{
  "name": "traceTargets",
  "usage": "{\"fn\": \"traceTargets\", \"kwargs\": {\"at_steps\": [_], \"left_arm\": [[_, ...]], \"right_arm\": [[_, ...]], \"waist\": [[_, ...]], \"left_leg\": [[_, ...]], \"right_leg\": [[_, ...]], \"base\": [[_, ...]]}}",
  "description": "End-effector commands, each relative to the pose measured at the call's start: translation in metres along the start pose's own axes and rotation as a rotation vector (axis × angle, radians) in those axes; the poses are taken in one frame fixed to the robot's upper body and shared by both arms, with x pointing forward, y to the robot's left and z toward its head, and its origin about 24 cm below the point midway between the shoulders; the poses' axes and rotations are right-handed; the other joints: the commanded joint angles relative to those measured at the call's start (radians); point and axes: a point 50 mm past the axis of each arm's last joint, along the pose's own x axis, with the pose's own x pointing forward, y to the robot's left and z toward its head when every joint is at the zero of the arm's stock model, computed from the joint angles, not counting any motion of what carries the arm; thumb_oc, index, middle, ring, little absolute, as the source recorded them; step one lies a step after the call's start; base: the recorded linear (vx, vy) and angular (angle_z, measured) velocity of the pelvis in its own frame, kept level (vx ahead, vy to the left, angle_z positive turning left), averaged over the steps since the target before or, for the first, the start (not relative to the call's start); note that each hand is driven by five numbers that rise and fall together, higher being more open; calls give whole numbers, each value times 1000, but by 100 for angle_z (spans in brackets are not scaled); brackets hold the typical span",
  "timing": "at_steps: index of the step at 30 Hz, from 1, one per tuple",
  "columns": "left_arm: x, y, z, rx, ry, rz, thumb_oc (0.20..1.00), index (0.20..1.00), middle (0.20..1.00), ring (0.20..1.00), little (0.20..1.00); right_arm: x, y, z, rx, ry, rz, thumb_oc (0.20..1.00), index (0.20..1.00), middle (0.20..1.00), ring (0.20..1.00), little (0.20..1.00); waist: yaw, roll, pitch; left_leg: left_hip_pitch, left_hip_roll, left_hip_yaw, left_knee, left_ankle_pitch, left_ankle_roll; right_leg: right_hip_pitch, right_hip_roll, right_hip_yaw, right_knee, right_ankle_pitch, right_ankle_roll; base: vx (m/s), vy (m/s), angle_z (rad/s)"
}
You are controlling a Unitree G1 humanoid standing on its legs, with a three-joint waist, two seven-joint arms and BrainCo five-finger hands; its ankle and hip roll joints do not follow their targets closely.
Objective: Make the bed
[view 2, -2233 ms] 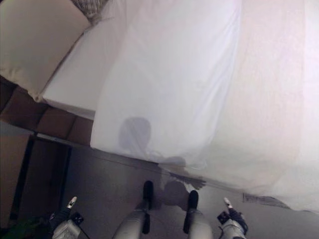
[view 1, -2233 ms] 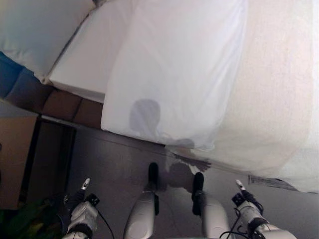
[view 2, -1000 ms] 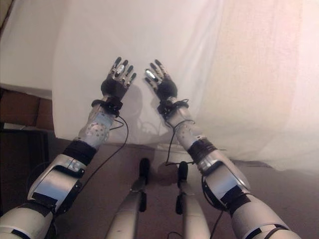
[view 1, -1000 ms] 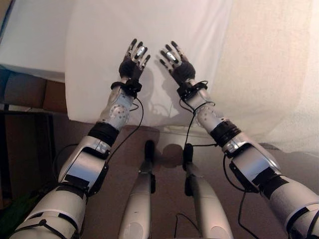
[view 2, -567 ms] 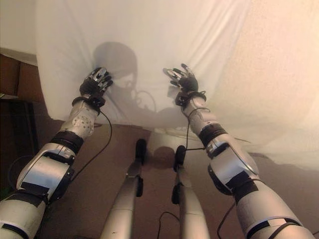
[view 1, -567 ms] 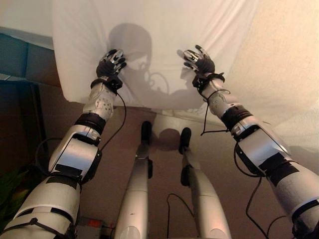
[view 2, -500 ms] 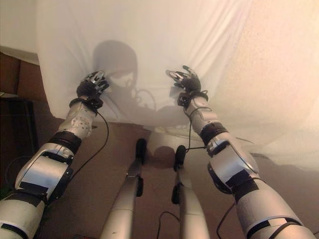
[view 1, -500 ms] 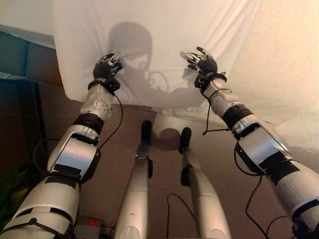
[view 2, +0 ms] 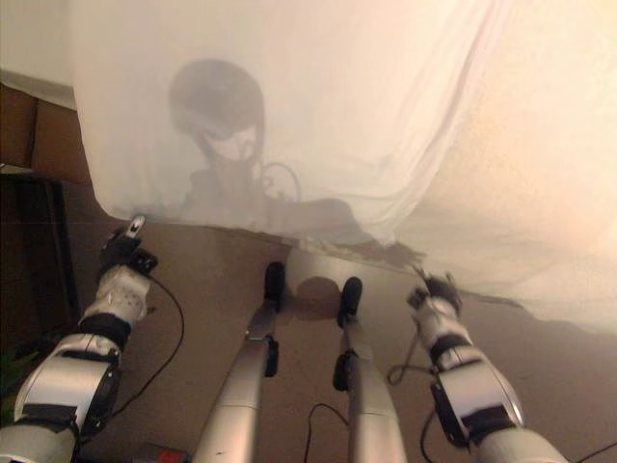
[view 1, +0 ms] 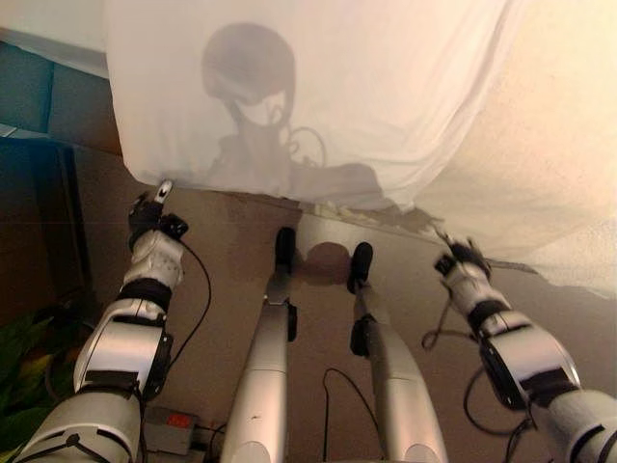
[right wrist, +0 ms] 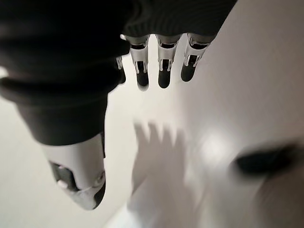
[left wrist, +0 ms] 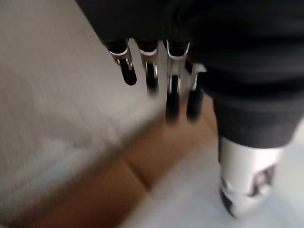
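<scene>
Overhead, the white sheet (view 1: 318, 87) was seen draped over the bed edge, hanging down toward the floor (view 1: 231, 280). Both hands were held low, apart from it: the left hand (view 1: 147, 214) and the right hand (view 1: 453, 258) with fingers (right wrist: 164, 71) straight and loose, nothing held.

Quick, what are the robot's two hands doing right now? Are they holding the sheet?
Left hand: open, fingers straight, holding nothing.
Right hand: open, fingers straight, holding nothing; the white sheet hangs free.
</scene>
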Motion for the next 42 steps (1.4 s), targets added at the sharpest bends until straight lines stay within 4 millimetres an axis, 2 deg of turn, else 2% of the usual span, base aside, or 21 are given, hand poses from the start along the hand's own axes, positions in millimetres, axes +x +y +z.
{"fn": "traceTargets", "kwargs": {"at_steps": [1,3,5,10,11,13,14,15,16,17,19,20,21,22,23,25,26,27,30,35,42], "left_arm": [[-9,21,-26,-19,4,65,1000,1000,1000,1000,1000],[-17,46,-49,-19,52,114,1000,1000,1000,1000,1000],[-27,71,-70,1,101,163,1000,1000,1000,1000,1000],[-45,117,-99,101,190,222,1000,1000,1000,1000,1000],[-53,132,-110,180,236,206,1000,1000,1000,1000,1000],[-57,139,-114,239,248,182,1000,1000,1000,1000,1000],[-63,150,-120,377,292,137,1000,1000,1000,1000,1000],[-63,150,-120,377,292,136,1000,1000,1000,1000,1000],[-75,165,-132,481,352,99,1000,1000,1000,1000,1000],[-75,164,-132,481,352,99,1000,1000,1000,1000,1000],[-86,177,-144,521,417,109,1000,1000,1000,1000,1000],[-96,183,-154,658,464,68,1000,1000,1000,1000,1000],[-96,183,-154,658,464,68,1000,1000,1000,1000,1000],[-108,190,-167,790,539,21,1000,1000,1000,1000,1000],[-108,190,-167,790,539,21,1000,1000,1000,1000,1000],[-127,193,-188,883,635,-59,1000,1000,1000,1000,1000],[-127,193,-188,883,635,-59,1000,1000,1000,1000,1000],[-136,188,-197,929,663,-134,1000,1000,1000,1000,1000],[-152,198,-208,997,743,-165,1000,1000,1000,1000,1000],[-176,220,-219,1198,871,-209,1000,1000,1000,1000,1000],[-180,232,-216,1318,913,-257,1000,1000,1000,1000,1000]], "right_arm": [[6,-36,-5,-39,-12,-103,1000,1000,1000,1000,1000],[4,-55,-28,-70,22,-145,1000,1000,1000,1000,1000],[3,-75,-40,-116,35,-182,1000,1000,1000,1000,1000],[1,-96,-48,-215,19,-183,1000,1000,1000,1000,1000],[0,-100,-51,-201,23,-126,1000,1000,1000,1000,1000],[-1,-107,-56,-218,43,-111,1000,1000,1000,1000,1000],[-2,-110,-60,-270,51,-50,1000,1000,1000,1000,1000],[-2,-110,-60,-270,51,-50,1000,1000,1000,1000,1000],[-5,-128,-71,-406,90,-56,1000,1000,1000,1000,1000],[-5,-128,-71,-406,89,-56,1000,1000,1000,1000,1000],[-10,-130,-86,-547,132,-6,1000,1000,1000,1000,1000],[-16,-124,-103,-756,159,92,1000,1000,1000,1000,1000],[-16,-124,-103,-756,159,92,1000,1000,1000,1000,1000],[-20,-129,-112,-869,182,137,1000,1000,1000,1000,1000],[-20,-129,-112,-869,182,136,1000,1000,1000,1000,1000],[-27,-134,-127,-1006,227,184,1000,1000,1000,1000,1000],[-27,-134,-127,-1006,227,184,1000,1000,1000,1000,1000],[-30,-140,-133,-1032,251,188,1000,1000,1000,1000,1000],[-39,-152,-150,-1042,326,179,1000,1000,1000,1000,1000],[-53,-169,-173,-1019,445,144,1000,1000,1000,1000,1000],[-53,-166,-175,-1069,453,184,1000,1000,1000,1000,1000]], "waist": [[-1,54,-5],[-7,59,-5],[-12,66,-5],[-26,87,-5],[-34,98,-5],[-38,104,-5],[-49,113,-9],[-49,114,-8],[-51,121,-54],[-51,122,-56],[-56,115,-102],[-55,96,-143],[-55,97,-145],[-58,80,-181],[-58,80,-183],[-64,58,-237],[-64,58,-239],[-70,57,-261],[-78,57,-314],[-82,41,-371],[-74,38,-392]], "left_leg": [[47,-96,58,56,-108,18],[84,-94,60,54,-108,21],[140,-92,64,45,-105,25],[314,-83,65,22,-98,25],[395,-76,58,2,-89,21],[436,-73,54,-14,-81,17],[519,-61,46,-62,-51,1],[521,-60,46,-66,-46,1],[563,-45,44,-105,-21,-15],[561,-44,44,-107,-18,-15],[582,-25,56,-127,6,-43],[607,-13,58,-123,2,-50],[605,-13,58,-124,3,-50],[633,-21,68,-100,-23,-46],[630,-21,67,-100,-22,-46],[694,-48,73,-45,-102,-26],[692,-49,73,-46,-101,-26],[723,-47,74,-63,-108,-22],[774,-27,86,-157,-87,-7],[850,-22,94,-271,-60,-5],[873,-24,97,-276,-70,-2]], "right_leg": [[48,-11,3,103,-89,62],[71,-13,2,120,-100,58],[110,-15,6,142,-116,55],[242,-19,1,197,-161,46],[305,-15,2,210,-183,38],[342,-14,3,208,-189,35],[421,-5,-2,192,-197,31],[423,-3,-4,186,-191,30],[471,9,-12,155,-195,27],[470,11,-13,150,-190,26],[513,22,-25,105,-189,26],[553,39,-18,60,-173,23],[552,40,-18,57,-170,23],[588,43,-9,25,-155,21],[586,44,-9,23,-153,21],[616,48,12,-14,-130,23],[614,48,12,-15,-129,23],[623,56,19,-19,-125,26],[659,83,39,-71,-106,30],[719,91,29,-138,-85,39],[757,90,29,-161,-79,44]], "base": [[-35,-18,2],[-40,-7,-6],[-50,-21,-16],[-78,-57,-18],[-63,-92,-19],[-108,-144,-13],[-136,-179,-4],[-127,-260,-3],[-42,-124,-6],[-75,-220,-2],[-102,-237,13],[-95,-215,15],[-96,-234,1],[-26,-86,-14],[-63,-124,-21],[-54,-83,-25],[-27,-63,-34],[23,-24,-26],[24,-19,-1],[25,-5,-9],[22,4,4]]}}
